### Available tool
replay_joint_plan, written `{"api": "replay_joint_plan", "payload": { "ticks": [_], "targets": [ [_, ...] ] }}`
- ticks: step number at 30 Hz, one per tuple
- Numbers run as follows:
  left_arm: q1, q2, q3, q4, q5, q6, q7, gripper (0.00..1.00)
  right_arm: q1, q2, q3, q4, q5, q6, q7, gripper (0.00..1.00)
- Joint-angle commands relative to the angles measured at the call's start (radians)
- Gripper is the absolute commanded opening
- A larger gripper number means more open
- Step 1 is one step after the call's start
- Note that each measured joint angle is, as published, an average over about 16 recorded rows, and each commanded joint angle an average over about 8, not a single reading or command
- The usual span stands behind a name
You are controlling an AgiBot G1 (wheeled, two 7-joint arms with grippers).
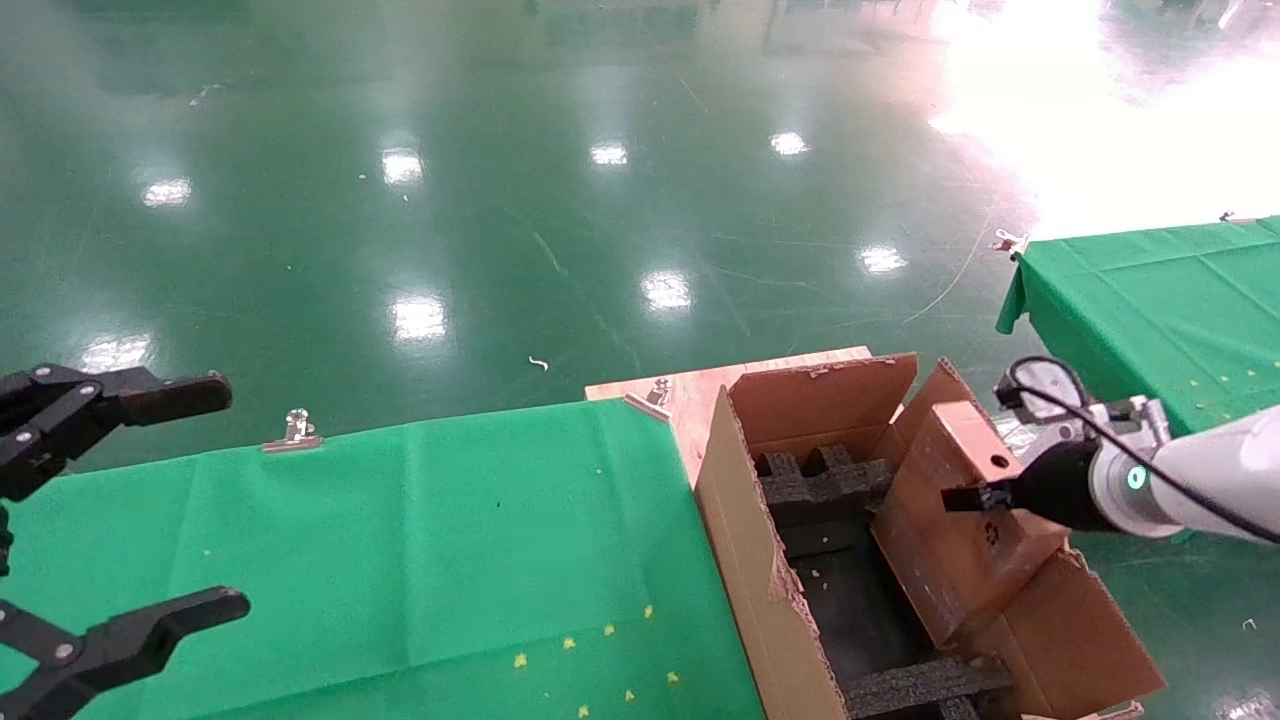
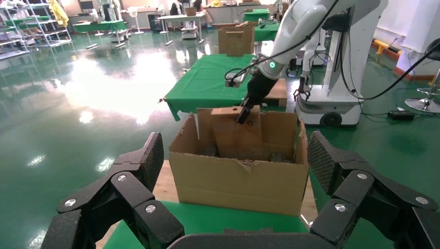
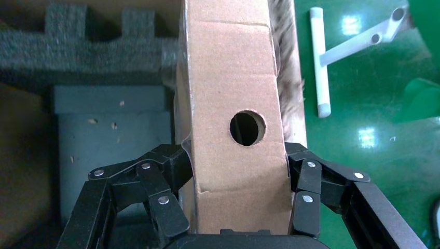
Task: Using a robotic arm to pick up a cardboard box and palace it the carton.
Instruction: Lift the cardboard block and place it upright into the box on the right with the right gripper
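Cardboard box (image 3: 236, 135) clamped between right gripper (image 3: 236, 179) fingers.

Green-clothed table (image 1: 420, 560) – bare wood corner, carton (image 1: 760, 590) on it, clips (image 1: 295, 430) at edge

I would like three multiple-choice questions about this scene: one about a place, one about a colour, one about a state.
1. Where is the cardboard box?
A. tilted over the open carton
B. flat on the cloth
C. on the floor

2. What colour is the cloth beside the carton?
A. blue
B. green
C. white

3. What is the state of the right hand?
A. open, empty
B. shut on the box
C. out of view

Answers: 1 A, the head view shows it leaning above the black foam. 2 B, it is plainly green. 3 B, its fingers press both sides of the box. The left hand hangs open, idle.
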State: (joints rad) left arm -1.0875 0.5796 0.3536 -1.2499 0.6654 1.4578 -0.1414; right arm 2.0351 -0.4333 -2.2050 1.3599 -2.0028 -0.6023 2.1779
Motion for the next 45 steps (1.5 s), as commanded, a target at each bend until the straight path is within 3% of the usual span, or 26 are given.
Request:
{"api": "replay_joint_plan", "payload": {
  "ticks": [1,23,42,44,45],
  "targets": [
    [0.0,0.0,0.0,0.0,0.0,0.0,0.0,1.0,-0.017,-0.003,-0.004,-0.001,-0.005,0.011,0.009,0.0],
    [0.0,0.0,0.0,0.0,0.0,0.0,0.0,1.0,-0.197,-0.048,-0.017,-0.016,-0.114,0.103,0.187,0.0],
    [0.0,0.0,0.0,0.0,0.0,0.0,0.0,1.0,-0.296,-0.111,-0.026,-0.112,-0.091,0.167,0.222,0.0],
    [0.0,0.0,0.0,0.0,0.0,0.0,0.0,1.0,-0.298,-0.117,-0.027,-0.12,-0.08,0.174,0.214,0.1],
    [0.0,0.0,0.0,0.0,0.0,0.0,0.0,1.0,-0.299,-0.119,-0.027,-0.123,-0.075,0.177,0.209,0.23]
  ]
}}
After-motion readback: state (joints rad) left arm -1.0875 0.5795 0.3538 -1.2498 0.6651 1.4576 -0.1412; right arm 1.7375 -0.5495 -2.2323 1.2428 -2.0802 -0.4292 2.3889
